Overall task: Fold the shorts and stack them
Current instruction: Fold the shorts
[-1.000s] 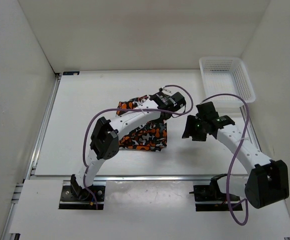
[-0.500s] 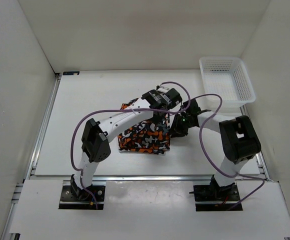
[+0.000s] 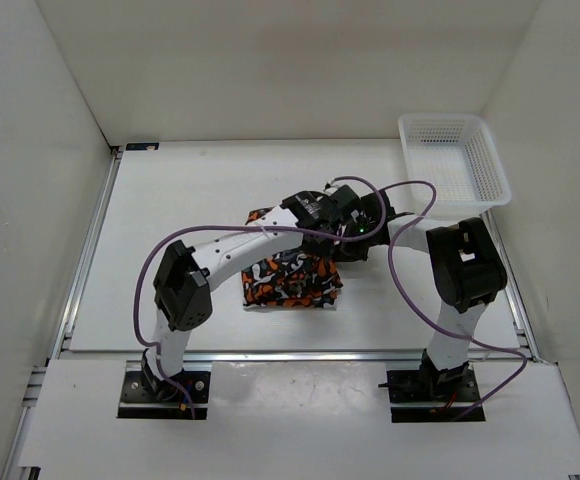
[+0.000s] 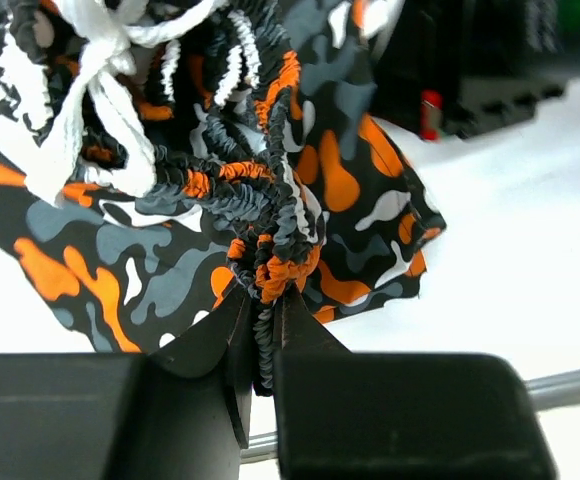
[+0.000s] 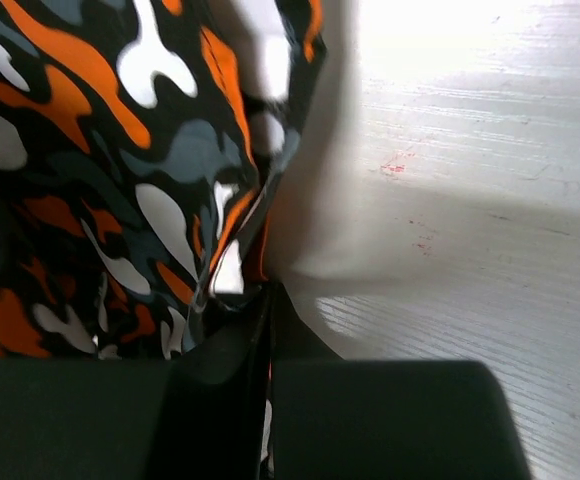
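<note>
The camouflage shorts [image 3: 292, 281] lie bunched at mid table, orange, black, white and grey. My left gripper [image 3: 320, 212] is above their far right part, shut on the gathered elastic waistband [image 4: 270, 270]; the white drawstring [image 4: 100, 110] hangs nearby. My right gripper [image 3: 353, 238] reaches in from the right, close beside the left one, and is shut on a thin edge of the shorts [image 5: 232, 275], with the print filling the left of its wrist view. Both wrists hide the fabric beneath them from above.
A white mesh basket [image 3: 455, 168] stands at the far right corner of the table. White walls enclose the left, back and right sides. A metal rail [image 3: 300, 354] runs along the table's near edge.
My right gripper swung left to the shorts' right edge and shut on the fabric. The left gripper shifted slightly right and nearer, pulling the shorts with it.
</note>
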